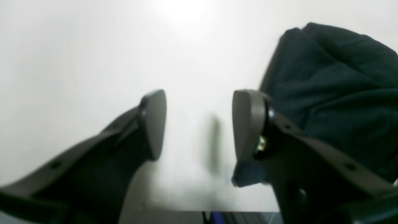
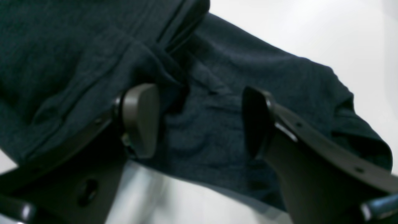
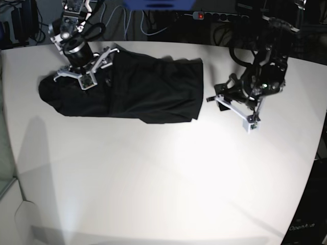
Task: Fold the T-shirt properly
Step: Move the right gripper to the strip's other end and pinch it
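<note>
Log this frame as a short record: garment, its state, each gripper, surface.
garment: black shirt, the only one in view
state: partly folded, bunched at the base view's left end
right gripper: jaws apart over the shirt, nothing pinched between them
left gripper: jaws apart over bare table, beside the shirt's edge, holding nothing
surface: white table
fold: not finished
</note>
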